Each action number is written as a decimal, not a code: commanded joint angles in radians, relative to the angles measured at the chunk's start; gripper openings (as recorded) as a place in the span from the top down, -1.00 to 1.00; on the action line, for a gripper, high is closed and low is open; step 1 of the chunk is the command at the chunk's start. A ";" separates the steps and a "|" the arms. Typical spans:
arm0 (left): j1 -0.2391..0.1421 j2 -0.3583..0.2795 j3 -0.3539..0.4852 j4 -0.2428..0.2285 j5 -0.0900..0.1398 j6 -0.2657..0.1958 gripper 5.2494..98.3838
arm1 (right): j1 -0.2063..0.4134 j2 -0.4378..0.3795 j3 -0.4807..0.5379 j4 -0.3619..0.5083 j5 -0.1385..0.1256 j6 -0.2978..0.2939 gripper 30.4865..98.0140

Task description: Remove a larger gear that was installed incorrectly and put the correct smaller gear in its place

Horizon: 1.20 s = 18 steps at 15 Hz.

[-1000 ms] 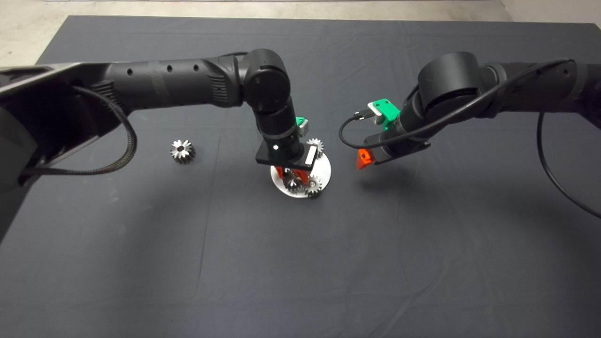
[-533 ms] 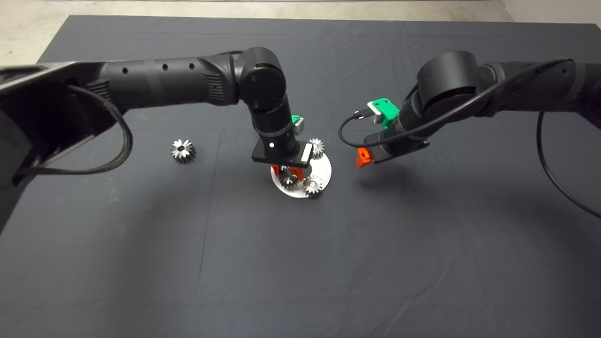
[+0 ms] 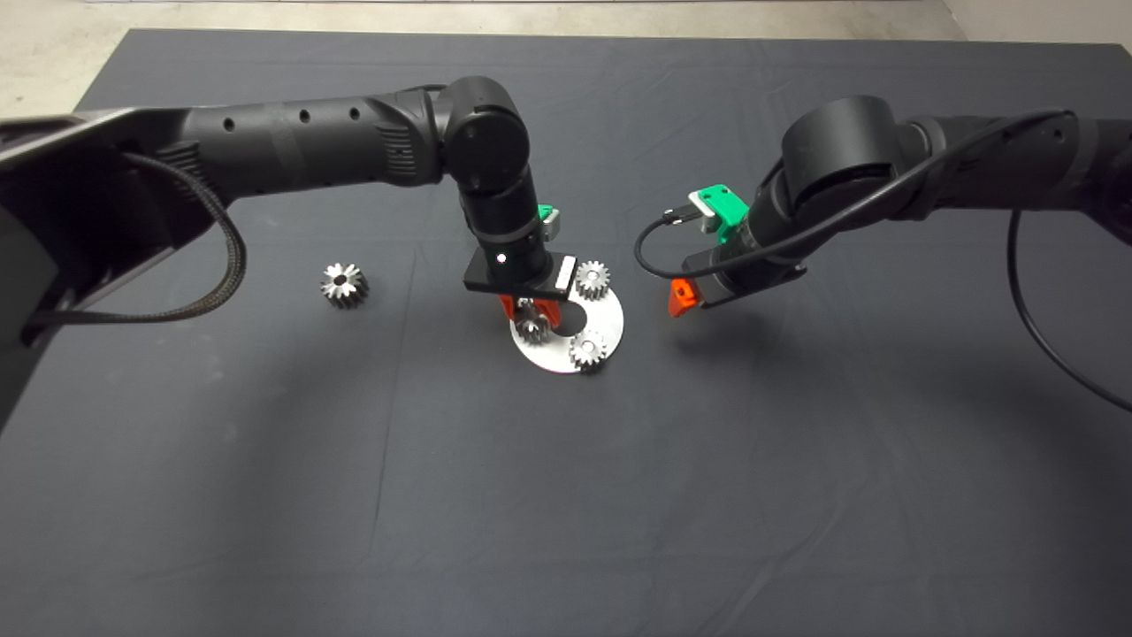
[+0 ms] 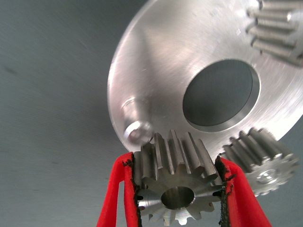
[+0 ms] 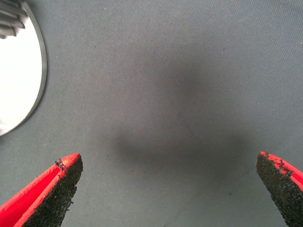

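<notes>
My left gripper (image 3: 531, 317) is shut on the smaller gear (image 3: 531, 330) and holds it over the left part of the round silver plate (image 3: 610, 320). In the left wrist view the gripper (image 4: 177, 201) holds this gear (image 4: 174, 163) just beside a bare peg (image 4: 136, 132) and not on it. Two more small gears (image 3: 592, 280) (image 3: 588, 349) sit on the plate. The larger gear (image 3: 343, 285), with a star-like face, lies on the mat far to the left. My right gripper (image 3: 679, 299) is open and empty, hovering just right of the plate.
The plate has a large centre hole (image 4: 220, 94). The right wrist view shows bare mat between the open gripper (image 5: 170, 189) fingers and the plate's rim (image 5: 41, 71) at one side. Pale floor (image 3: 53, 53) lies beyond the mat's far edge.
My left gripper has carried the smaller gear up and to the left, away from the front gear and toward the plate's left rim. The right gripper has barely moved.
</notes>
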 commanded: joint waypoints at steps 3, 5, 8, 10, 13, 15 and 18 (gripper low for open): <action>-0.093 0.009 -0.001 -0.005 0.032 0.011 0.60 | 0.018 0.007 -0.007 -0.010 -0.115 -0.004 -0.97; -0.097 0.012 0.001 -0.006 0.032 0.011 0.60 | 0.019 0.008 -0.014 -0.010 -0.115 -0.004 -0.97; -0.096 0.012 0.002 -0.005 0.033 0.011 0.60 | 0.018 0.011 -0.014 -0.010 -0.114 -0.004 -0.97; -0.094 0.012 0.006 -0.005 0.032 0.009 0.60 | 0.019 0.011 -0.013 -0.010 -0.115 -0.005 -0.97; -0.091 0.011 0.006 0.000 0.032 0.004 0.60 | 0.018 0.010 -0.011 -0.010 -0.114 -0.005 -0.97; -0.088 0.011 0.005 0.003 0.032 0.004 0.60 | 0.018 0.010 -0.011 -0.010 -0.115 -0.005 -0.97; -0.085 0.011 0.000 0.009 0.031 0.004 0.60 | 0.018 0.004 -0.007 -0.010 -0.115 -0.004 -0.97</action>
